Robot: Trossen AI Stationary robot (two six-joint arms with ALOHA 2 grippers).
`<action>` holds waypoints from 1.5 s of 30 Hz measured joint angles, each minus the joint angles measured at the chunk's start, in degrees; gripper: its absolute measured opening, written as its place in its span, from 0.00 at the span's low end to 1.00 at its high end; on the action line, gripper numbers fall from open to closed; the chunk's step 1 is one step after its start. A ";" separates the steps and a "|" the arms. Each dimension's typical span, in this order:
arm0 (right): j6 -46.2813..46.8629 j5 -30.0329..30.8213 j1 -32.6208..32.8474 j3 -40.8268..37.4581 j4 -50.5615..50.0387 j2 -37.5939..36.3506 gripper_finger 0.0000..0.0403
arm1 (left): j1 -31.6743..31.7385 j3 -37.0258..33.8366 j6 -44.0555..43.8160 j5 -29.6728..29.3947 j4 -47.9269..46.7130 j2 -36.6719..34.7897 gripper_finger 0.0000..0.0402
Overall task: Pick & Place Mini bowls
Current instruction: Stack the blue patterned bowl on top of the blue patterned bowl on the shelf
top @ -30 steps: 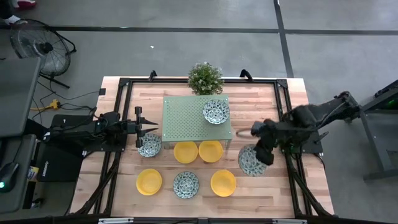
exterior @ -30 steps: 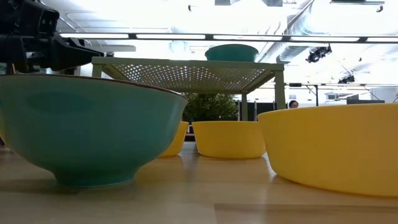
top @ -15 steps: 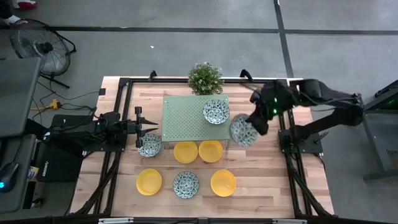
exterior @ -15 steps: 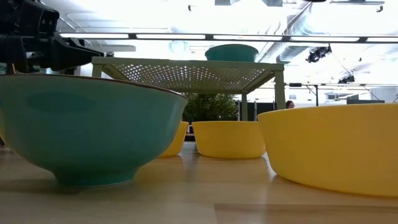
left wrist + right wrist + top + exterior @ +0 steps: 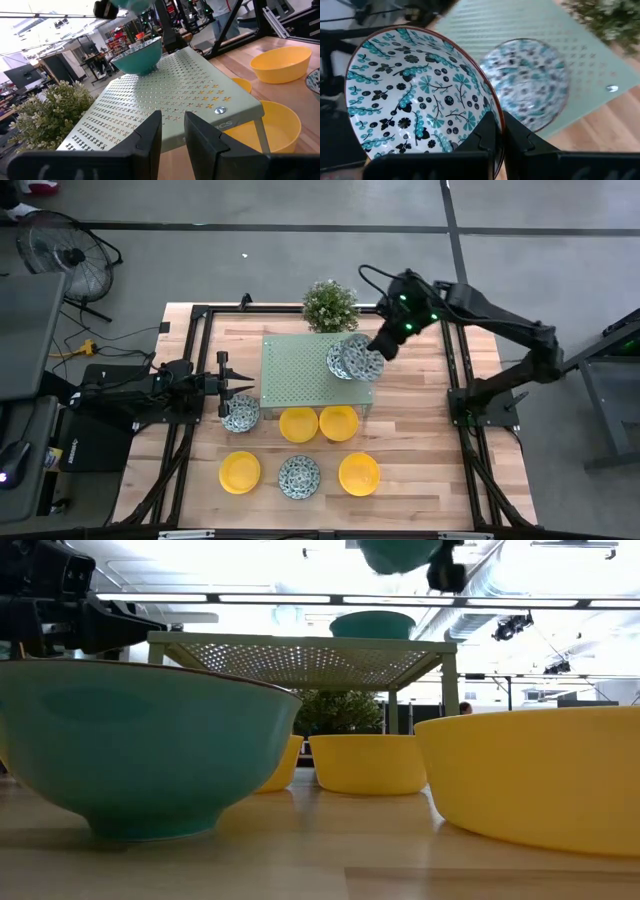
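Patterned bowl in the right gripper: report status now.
Right gripper shut on patterned bowl, airborne over green shelf. Second patterned bowl directly beneath. Left gripper parked, open.

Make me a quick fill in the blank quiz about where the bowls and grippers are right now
1. The right gripper holds a ____ bowl by its rim.
2. It hangs above the green perforated ____.
3. The number of bowls already resting on that is ____.
4. The left gripper waits beside a patterned bowl on the table, holding ____.

Missing words: patterned; shelf; one; nothing
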 joint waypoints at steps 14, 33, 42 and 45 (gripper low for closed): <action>1.18 1.88 -4.50 9.88 -5.03 12.51 0.00 | 0.01 0.01 0.00 0.00 -0.01 0.00 0.20; 5.38 6.26 -5.89 10.44 -13.10 13.70 0.01 | -0.01 0.00 -0.01 -0.02 0.00 0.00 0.20; 5.96 6.50 -4.43 9.28 -13.50 13.72 0.01 | 0.00 0.00 -0.01 0.00 0.00 0.00 0.20; 6.16 6.54 -3.82 9.28 -12.28 13.97 0.02 | 0.01 0.02 0.01 0.00 0.00 0.00 0.20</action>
